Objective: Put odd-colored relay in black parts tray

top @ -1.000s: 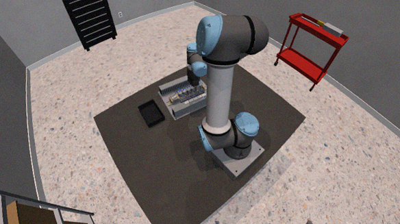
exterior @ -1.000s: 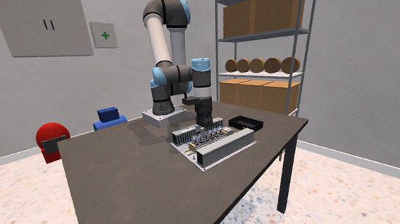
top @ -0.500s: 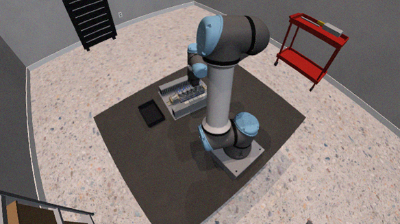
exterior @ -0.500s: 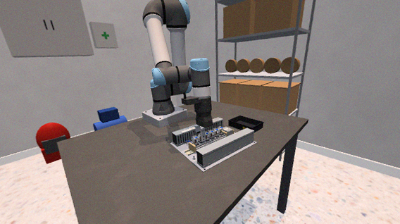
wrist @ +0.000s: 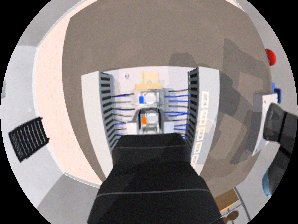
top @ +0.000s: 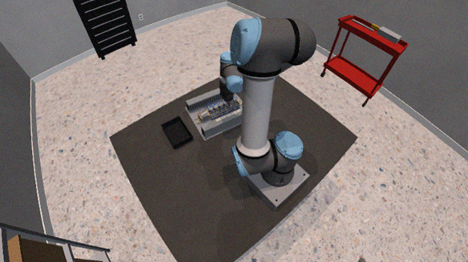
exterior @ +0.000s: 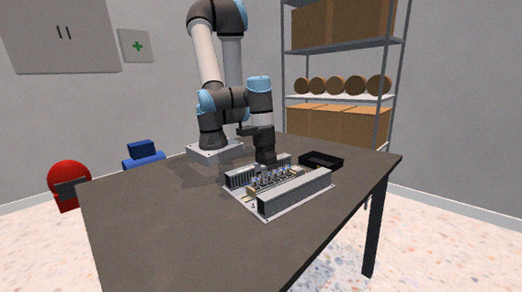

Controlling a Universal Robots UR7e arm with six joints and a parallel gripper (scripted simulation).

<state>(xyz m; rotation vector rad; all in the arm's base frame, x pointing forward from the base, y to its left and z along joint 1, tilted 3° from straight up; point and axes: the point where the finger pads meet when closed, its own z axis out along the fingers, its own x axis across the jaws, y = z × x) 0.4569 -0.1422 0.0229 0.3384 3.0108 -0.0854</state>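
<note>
Pulling the odd relay is judged to be the step in hand; placing is not yet done. The table (top: 155, 183) (exterior: 193, 224) (wrist: 150, 45) is overhung by the arm (top: 257, 108) (exterior: 206, 53) (wrist: 281, 122), its wrist pointed down over the relay panel (top: 197, 124) (exterior: 242, 198) (wrist: 135, 76). The panel is seen flat on the table, no tilt made out. The black parts tray (top: 169, 137) (exterior: 336, 165) is set beside one end of the panel, nothing seen in it. The gripper (top: 229, 104) (exterior: 263, 175) (wrist: 149, 115) is closed on the orange-button relay (wrist: 151, 119), one finger on either side. The relay is held within the row, next to a blue-button relay (wrist: 150, 99); whether its pins are free of the socket cannot be told. Next: a slow, straight lift is called for, grip kept, panel watched for hitching up. If the panel is dragged along, it should be let settle flat before the relay is carried over to the tray. Neighbouring relays could be snagged by any sideways drift.
</note>
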